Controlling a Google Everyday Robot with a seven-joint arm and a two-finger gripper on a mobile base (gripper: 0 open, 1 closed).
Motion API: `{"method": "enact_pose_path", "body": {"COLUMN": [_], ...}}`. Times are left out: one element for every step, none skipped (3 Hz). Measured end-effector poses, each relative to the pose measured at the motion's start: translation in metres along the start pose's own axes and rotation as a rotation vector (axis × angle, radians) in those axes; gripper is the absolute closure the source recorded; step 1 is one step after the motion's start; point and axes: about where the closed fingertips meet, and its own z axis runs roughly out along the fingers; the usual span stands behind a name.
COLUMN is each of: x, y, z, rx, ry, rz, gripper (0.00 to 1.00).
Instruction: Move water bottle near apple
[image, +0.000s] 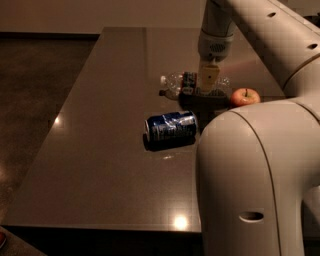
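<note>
The water bottle (176, 81) lies on its side on the dark table (100, 130), with its white cap to the left and its blue-red label near the middle. My gripper (208, 83) comes down from above over the bottle's right half and is opening around it. The red-orange apple (244, 96) sits just right of the gripper, a short gap from the bottle's right end. The gripper hides part of the bottle.
A dented blue soda can (171, 128) lies on its side in front of the bottle, nearer the camera. My white arm and body (255, 175) fill the right foreground and hide that part of the table. The table's left edge runs beside dark floor (30, 100).
</note>
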Motion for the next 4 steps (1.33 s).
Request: {"method": "enact_pose_path", "body": {"x": [0.01,0.016,0.013,0.01], "y": [0.001,0.008,-0.002,-0.01], "z": [0.004,0.003,0.006,0.008], "rx": [-0.017,-0.029,0.006,0.03], "ry": [-0.004,-0.016,-0.029,-0.038], "rz": [0.044,0.061,0.061,0.061], "gripper": [0.32,0.09,0.0,0.0]}}
